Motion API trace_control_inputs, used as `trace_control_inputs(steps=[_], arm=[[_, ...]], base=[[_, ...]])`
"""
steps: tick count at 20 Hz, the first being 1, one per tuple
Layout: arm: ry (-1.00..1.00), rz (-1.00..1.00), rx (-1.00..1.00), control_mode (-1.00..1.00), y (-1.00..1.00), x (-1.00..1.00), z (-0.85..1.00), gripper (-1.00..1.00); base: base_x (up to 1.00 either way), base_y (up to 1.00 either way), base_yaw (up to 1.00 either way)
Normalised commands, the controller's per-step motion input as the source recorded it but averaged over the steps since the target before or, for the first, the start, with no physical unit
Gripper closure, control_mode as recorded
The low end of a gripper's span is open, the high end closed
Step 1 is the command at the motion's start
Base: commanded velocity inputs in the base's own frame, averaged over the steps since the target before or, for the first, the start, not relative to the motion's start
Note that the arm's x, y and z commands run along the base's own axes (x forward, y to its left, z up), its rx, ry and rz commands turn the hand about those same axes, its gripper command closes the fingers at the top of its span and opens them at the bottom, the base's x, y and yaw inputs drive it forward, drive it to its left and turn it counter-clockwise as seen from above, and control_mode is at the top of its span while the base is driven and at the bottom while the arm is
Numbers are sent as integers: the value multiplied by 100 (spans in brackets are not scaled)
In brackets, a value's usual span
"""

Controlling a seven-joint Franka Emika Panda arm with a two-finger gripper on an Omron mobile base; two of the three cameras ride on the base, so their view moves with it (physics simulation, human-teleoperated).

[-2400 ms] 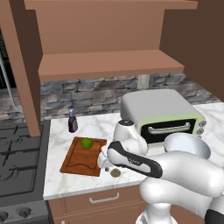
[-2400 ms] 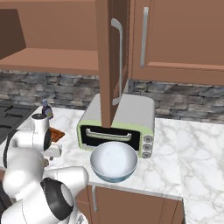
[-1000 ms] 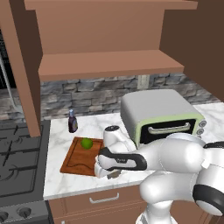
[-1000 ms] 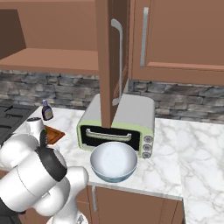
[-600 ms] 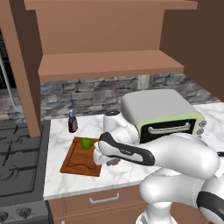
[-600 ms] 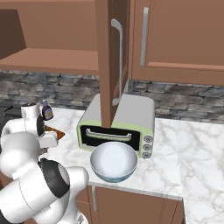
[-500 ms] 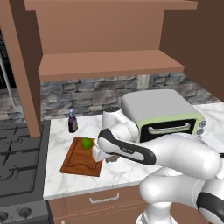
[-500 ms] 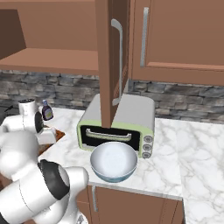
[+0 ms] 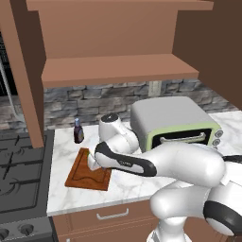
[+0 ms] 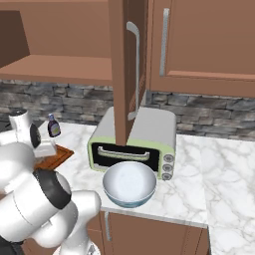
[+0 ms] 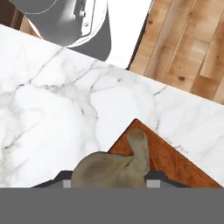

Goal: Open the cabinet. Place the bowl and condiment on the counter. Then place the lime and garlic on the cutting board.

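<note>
My gripper [image 11: 109, 183] is shut on the garlic [image 11: 117, 168], a grey-brown lump with a stubby stem, held just over a corner of the reddish-brown cutting board [image 11: 168, 162]. In the left base view the gripper [image 9: 93, 164] hovers at the board [image 9: 80, 174], and my arm hides the lime. The dark condiment bottle [image 9: 78, 132] stands on the marble counter [image 9: 64, 142] behind the board. The blue-patterned white bowl [image 10: 129, 183] rests on the counter [image 10: 189, 194] in front of the toaster oven. The cabinet [image 9: 118, 71] is open, its shelf bare.
A pale green toaster oven [image 9: 175, 122] stands right of the board. The black stove top [image 9: 19, 175] lies to the left. The open cabinet door [image 10: 124, 64] juts out above the oven. A drawer [image 9: 113, 216] sits under the counter edge.
My hand left the counter's front edge right of the board, lifted the garlic, and swung left and back until it hung over the cutting board.
</note>
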Motion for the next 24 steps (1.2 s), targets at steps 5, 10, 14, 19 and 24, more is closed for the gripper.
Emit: trace_control_inputs(steps=[5,10,14,19,24], arm=[[-12,2,0,-100,10,11,-6,100],[-6,1,0,-100,3,2,-13,100],[-3,0,0,-100,6,24,-20,100],[-1,0,0,-100,16,45,-11,100],[-1,1,0,-100,26,22,-12,100]], base=[[0,0,0],[0,0,0],[0,0,0],[0,0,0],[0,0,0]])
